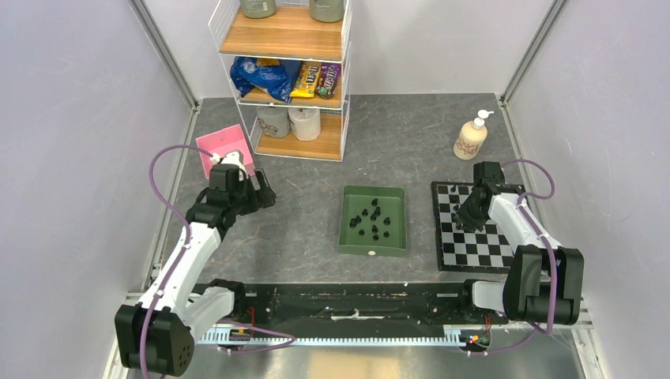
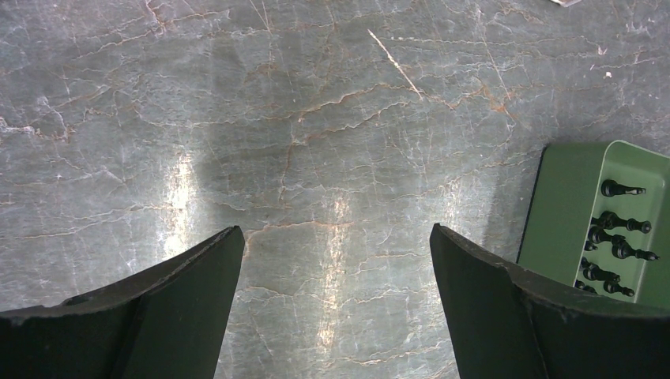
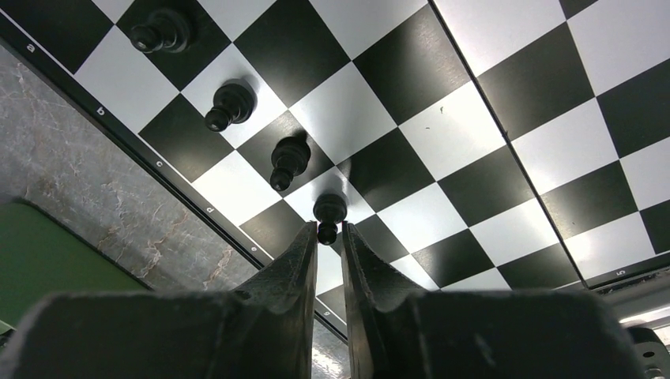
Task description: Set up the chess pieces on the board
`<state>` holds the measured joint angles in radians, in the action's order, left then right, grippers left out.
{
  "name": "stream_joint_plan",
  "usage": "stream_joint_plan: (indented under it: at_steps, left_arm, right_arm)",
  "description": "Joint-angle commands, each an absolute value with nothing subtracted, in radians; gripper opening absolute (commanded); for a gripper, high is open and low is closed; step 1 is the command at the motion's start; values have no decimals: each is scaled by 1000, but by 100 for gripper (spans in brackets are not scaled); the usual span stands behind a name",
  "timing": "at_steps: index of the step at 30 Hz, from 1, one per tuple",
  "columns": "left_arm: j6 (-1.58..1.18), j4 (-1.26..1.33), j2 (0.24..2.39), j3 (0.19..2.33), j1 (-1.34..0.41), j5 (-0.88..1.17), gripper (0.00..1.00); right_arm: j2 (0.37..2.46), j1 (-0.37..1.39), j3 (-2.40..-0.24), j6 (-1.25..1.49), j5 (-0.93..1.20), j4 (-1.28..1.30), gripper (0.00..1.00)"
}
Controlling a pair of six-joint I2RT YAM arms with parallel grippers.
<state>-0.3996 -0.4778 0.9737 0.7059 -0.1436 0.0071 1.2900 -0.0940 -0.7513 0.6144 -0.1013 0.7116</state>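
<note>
Placing under way; toppling hazard.
Left gripper (image 2: 336, 230) hangs spread above grey marbled tabletop (image 2: 316, 118), beside the green rectangular tray (image 2: 565, 205) holding black chess pieces (image 2: 624, 223); right gripper (image 3: 329, 227) pinches a black pawn (image 3: 330, 207) on the black-and-white checkered board (image 3: 474, 134) (three neighbours (image 3: 288, 158) close by): a skewed release could tip it.

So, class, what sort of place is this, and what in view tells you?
Probably a robotics test cell: white-and-black robot arms, left and right, mounted on a grey marbled table, plain lilac walls with metal framing around it, and staged props like a black-and-white checkered chessboard.
</note>
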Motion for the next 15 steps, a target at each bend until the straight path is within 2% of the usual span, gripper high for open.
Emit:
stream_joint_plan:
  at_steps: [1, 10, 15]
  left_arm:
    - [-405, -466, 974, 742, -144, 17, 95]
    - [-406, -466, 975, 744, -144, 26, 95]
    - [-408, -466, 974, 744, -144, 27, 95]
  right_arm:
    - [1245, -98, -771, 596, -100, 726, 25]
    - [1223, -98, -792, 586, -79, 760, 27]
    - [1195, -98, -840, 575, -58, 814, 33]
